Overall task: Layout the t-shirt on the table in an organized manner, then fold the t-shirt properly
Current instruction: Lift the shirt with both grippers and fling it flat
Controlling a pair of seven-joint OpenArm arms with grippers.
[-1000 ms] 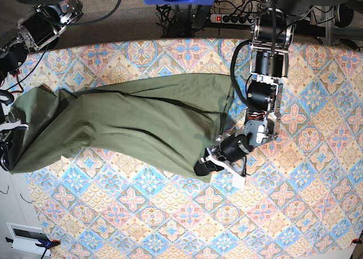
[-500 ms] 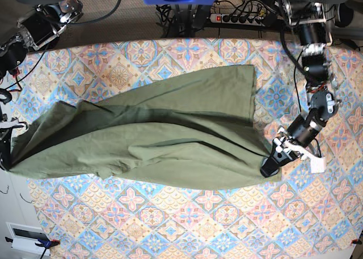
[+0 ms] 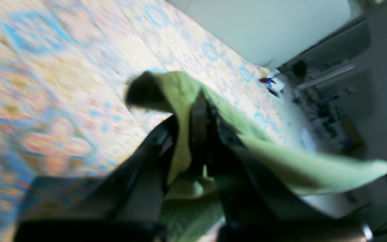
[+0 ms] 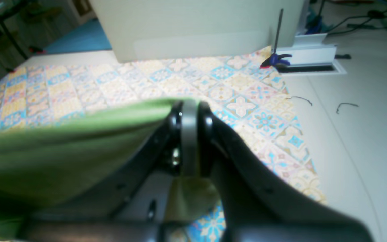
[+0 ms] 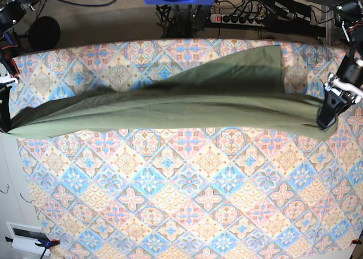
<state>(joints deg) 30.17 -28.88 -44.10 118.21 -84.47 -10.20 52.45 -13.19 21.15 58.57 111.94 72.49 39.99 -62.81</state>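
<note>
The olive-green t-shirt (image 5: 170, 103) hangs stretched in a long band across the far half of the table (image 5: 187, 202), with one flap reaching toward the back edge. My left gripper (image 5: 328, 118) at the base view's right edge is shut on the shirt's end; in the blurred left wrist view its fingertips (image 3: 198, 101) pinch green cloth (image 3: 281, 158) above the patterned table (image 3: 62, 67). My right gripper (image 5: 4, 123) at the left edge is shut on the other end. In the right wrist view its closed fingers (image 4: 188, 111) clamp the t-shirt (image 4: 62, 151).
A power strip (image 5: 238, 18) and cables lie behind the table. A blue clamp (image 4: 275, 60) grips the table's corner beside a white panel (image 4: 193, 27). This clamp (image 5: 42, 243) sits at the near left corner. The patterned cloth in front of the shirt is bare.
My left gripper has swept right and toward the back, dragging the shirt's end with it. The shirt went from a loosely draped sheet to a taut band spanning the table.
</note>
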